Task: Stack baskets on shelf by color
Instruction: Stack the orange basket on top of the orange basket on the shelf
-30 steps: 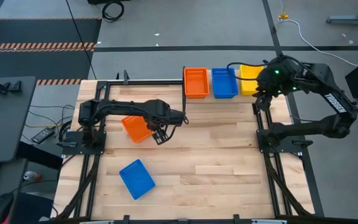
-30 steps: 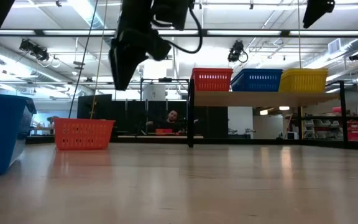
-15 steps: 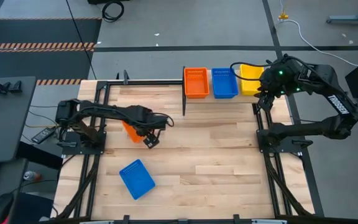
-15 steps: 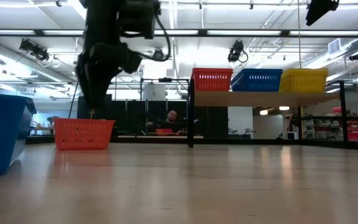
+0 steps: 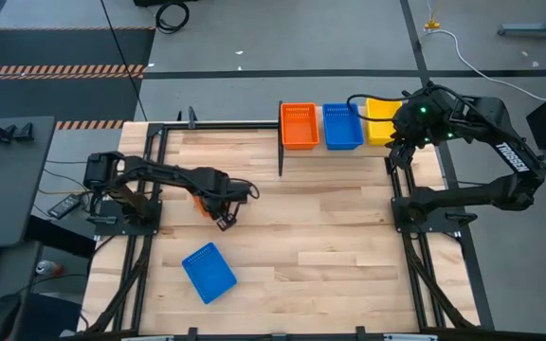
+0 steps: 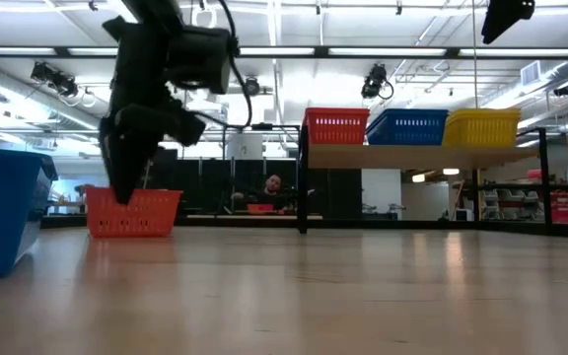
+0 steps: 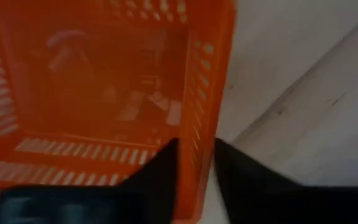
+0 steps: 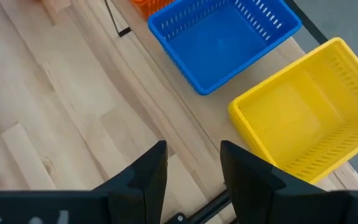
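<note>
Left jaws (image 5: 224, 219): low over the left part of the bench, at the loose orange basket (image 6: 133, 212). In the left wrist view the two dark fingers (image 7: 160, 180) straddle one mesh wall of this basket, one inside and one outside, with a narrow gap between them; whether they press the wall cannot be told.

Loose orange basket: standing upright on the bench, mostly hidden under the left arm in the high view.

Right jaws (image 8: 191, 168): hanging above the bench just beside the shelf's yellow end, fingers spread apart with nothing between them.

Shelf (image 6: 412, 155): a light-wood board on thin black posts at the far edge of the bench. Three baskets stand on it in a row.

Row on the shelf: an orange shelf basket (image 5: 299, 125), then a blue shelf basket (image 5: 342, 126) in the middle, then a yellow basket (image 5: 381, 119) nearest the right arm. All stand upright, side by side.

Loose blue basket (image 5: 208, 272): on the bench near its front left, turned at an angle, well apart from the shelf.

Bench (image 5: 330, 237): pale wooden planks.

Room behind: a person (image 6: 275, 187) is far off, seen under the shelf in the low view.
</note>
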You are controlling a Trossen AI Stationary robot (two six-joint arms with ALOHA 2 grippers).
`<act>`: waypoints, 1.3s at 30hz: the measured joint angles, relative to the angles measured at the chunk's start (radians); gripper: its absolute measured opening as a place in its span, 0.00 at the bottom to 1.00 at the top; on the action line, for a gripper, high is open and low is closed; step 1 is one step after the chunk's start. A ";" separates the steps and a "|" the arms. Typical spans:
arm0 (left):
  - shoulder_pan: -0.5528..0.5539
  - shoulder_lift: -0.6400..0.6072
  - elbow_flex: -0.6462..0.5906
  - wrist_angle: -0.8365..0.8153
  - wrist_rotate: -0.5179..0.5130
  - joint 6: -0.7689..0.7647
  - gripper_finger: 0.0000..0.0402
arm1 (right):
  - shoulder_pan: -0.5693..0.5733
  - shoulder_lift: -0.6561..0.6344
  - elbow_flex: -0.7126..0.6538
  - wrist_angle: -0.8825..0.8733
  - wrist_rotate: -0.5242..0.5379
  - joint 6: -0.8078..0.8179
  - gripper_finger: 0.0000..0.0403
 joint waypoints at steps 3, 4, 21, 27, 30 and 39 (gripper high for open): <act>0.008 0.000 0.066 -0.046 -0.029 0.070 0.05 | 0.000 0.000 0.000 0.001 0.000 0.007 0.39; 0.013 0.001 0.095 -0.057 -0.045 0.083 0.05 | 0.000 0.000 0.000 0.002 0.000 0.012 0.39; 0.118 0.001 0.775 -0.265 -0.362 0.446 0.03 | 0.000 0.000 0.000 0.018 0.000 0.023 0.39; 0.126 0.000 0.868 -0.080 -0.419 0.649 0.03 | 0.000 0.000 0.000 0.019 0.000 0.029 0.39; 0.125 0.018 0.868 0.003 -0.420 0.737 0.03 | 0.000 0.000 0.000 0.024 0.000 0.046 0.39; 0.126 0.140 0.867 0.176 -0.417 0.817 0.03 | 0.000 0.000 0.000 0.026 0.000 0.073 0.39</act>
